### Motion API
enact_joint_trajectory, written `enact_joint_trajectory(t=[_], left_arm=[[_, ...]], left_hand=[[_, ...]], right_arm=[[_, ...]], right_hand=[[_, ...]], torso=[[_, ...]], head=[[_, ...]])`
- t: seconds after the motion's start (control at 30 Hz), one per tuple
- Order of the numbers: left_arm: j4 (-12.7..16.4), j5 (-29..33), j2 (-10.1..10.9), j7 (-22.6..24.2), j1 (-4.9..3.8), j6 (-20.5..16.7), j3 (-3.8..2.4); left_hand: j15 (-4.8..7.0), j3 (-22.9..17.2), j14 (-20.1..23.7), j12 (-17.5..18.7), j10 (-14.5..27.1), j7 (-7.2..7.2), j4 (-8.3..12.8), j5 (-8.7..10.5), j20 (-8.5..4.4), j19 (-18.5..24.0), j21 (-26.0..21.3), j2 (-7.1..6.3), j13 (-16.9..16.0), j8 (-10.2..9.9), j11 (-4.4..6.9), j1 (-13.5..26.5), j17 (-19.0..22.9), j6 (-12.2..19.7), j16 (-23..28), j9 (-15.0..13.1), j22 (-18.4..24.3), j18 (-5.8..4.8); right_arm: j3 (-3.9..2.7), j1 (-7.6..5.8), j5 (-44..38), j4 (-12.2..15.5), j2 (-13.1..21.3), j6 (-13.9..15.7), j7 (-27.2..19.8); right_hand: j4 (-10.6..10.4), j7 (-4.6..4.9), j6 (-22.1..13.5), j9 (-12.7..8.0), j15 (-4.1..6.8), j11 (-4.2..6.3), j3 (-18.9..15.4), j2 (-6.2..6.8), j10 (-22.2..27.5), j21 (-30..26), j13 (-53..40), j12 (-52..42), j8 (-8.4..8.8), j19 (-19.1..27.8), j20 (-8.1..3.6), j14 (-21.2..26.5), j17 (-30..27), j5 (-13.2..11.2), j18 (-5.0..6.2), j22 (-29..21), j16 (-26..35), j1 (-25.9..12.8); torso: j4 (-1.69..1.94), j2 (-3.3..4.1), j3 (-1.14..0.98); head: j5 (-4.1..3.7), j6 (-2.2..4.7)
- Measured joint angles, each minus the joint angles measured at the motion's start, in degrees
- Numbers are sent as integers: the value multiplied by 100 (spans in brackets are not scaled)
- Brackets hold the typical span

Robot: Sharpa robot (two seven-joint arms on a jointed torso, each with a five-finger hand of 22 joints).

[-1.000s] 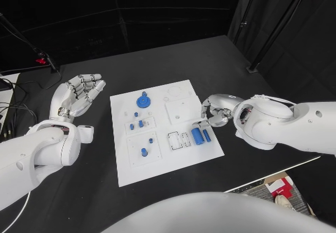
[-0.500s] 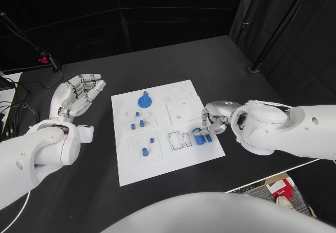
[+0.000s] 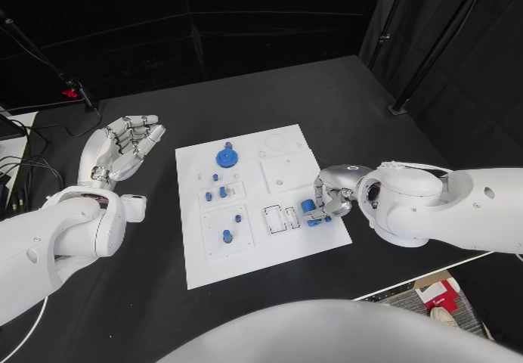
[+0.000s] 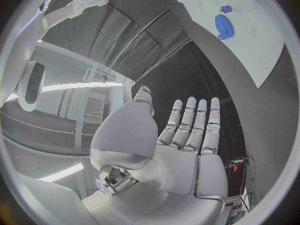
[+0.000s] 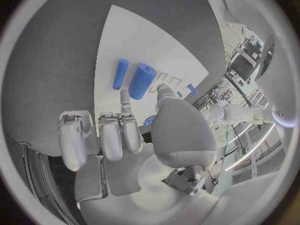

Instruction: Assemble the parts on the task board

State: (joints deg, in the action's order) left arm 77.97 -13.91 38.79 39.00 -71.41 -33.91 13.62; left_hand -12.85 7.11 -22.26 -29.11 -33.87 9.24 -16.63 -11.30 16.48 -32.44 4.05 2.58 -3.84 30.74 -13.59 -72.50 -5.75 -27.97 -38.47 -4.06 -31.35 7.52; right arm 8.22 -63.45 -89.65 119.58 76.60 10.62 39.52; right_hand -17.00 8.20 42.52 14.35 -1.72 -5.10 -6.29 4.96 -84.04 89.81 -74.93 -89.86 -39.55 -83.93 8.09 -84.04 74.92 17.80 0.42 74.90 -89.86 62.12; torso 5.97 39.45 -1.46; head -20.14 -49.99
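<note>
Your flat white task board (image 3: 261,249) on the matte black tabletop (image 3: 360,106), no readable writing, right hand (image 3: 330,198) fingertips at two smooth blue cylinders (image 5: 142,81) near its right edge, grip unclear, left hand (image 3: 120,147) spread, empty, blue gear (image 3: 224,157) at far end.

Black table (image 3: 131,302); red-and-white box (image 3: 441,291) beyond its near edge.

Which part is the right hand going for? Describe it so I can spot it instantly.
Start at the white task board and go to its edge nearest the right hand. Two blue cylinders lie there side by side at the fingertips. It looks to be the thick cylinder, much fatter than the thin rod beside it.
</note>
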Motion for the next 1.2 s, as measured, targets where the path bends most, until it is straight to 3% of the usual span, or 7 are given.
enact_joint_trajectory(t=[0.6,1.2], left_arm=[[1,2,13,0,9,0,0],[3,3,17,0,13,3,0]], left_hand=[[0,0,0,0,0,0,0,0,0,0,0,0,0,0,0,0,-1,0,0,0,-1,0],[-21,0,21,-23,0,0,0,0,0,0,0,0,-1,0,0,0,6,0,0,1,-1,0]], right_arm=[[0,37,84,-71,-180,-112,34],[-18,102,147,-335,-498,-217,44]], right_hand=[[18,-1,40,-7,0,20,49,-115,21,0,0,0,0,0,0,0,-1,-21,0,0,0,9],[8,19,60,-6,-1,20,60,-192,20,0,1,0,-22,-21,-21,1,-1,-84,1,0,0,24]], torso=[[3,3,3],[3,1,3]], head=[[27,0],[31,0]])
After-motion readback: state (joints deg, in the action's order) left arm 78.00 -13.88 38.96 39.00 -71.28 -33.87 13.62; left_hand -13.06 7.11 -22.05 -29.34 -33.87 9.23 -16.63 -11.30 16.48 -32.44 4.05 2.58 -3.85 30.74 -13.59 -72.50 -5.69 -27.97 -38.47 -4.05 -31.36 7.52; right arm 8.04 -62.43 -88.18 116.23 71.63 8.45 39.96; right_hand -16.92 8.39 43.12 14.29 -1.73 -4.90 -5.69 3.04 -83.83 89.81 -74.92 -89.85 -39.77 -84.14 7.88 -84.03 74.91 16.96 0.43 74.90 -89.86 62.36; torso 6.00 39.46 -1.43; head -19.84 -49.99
